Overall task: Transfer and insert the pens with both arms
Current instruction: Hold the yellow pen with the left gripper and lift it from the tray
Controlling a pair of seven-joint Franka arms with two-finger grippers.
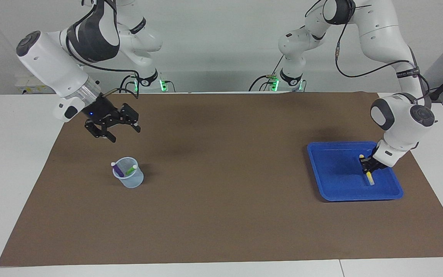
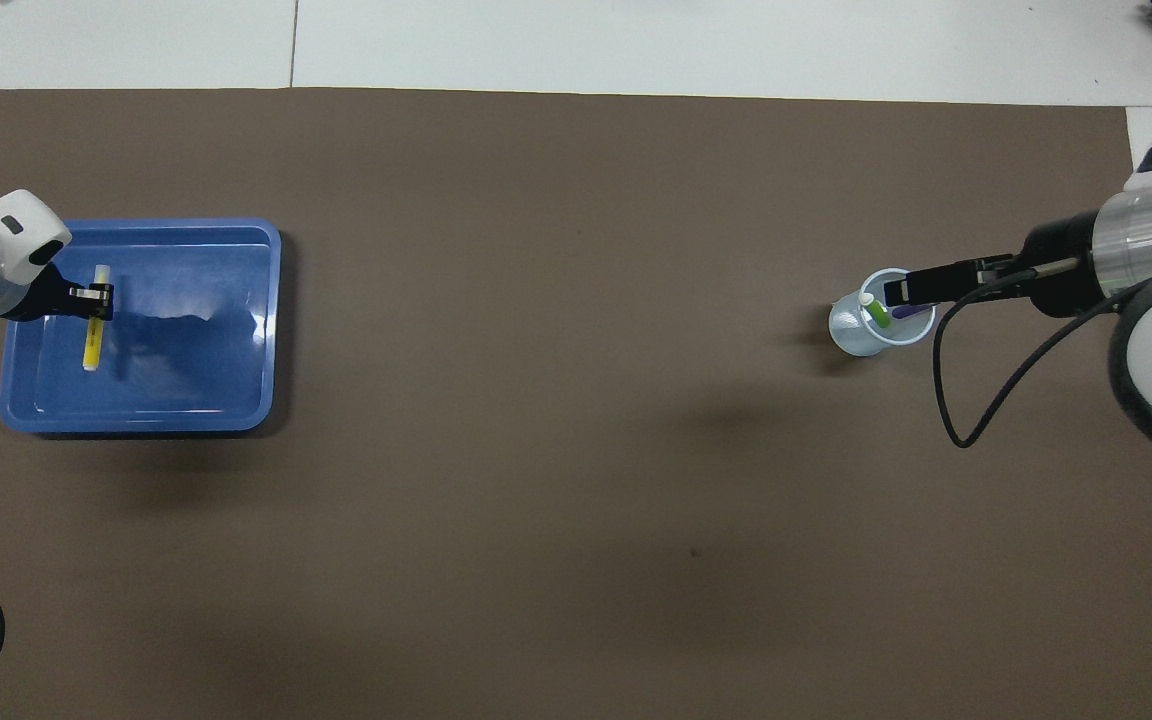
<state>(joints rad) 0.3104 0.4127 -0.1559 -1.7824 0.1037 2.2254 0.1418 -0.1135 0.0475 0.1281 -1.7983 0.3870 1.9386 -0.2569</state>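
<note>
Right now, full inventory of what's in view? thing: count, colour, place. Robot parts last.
brown mat: 1, brown, covers most of the white table.
white table: 1, white, bare at the edges around the mat.
blue plastic tray: 1, blue, on the mat at the left arm's end.
clear plastic cup: 1, pale bluish, upright on the mat at the right arm's end.
yellow marker pen: 1, yellow with pale end, over the tray, in the left gripper.
purple marker pen: 1, purple, leaning in the cup.
green marker pen: 1, bright green, leaning in the cup.
left gripper: 1, black, shut on the yellow pen over the tray.
right gripper: 1, black, open, empty, in the air above the mat beside the cup.
</note>
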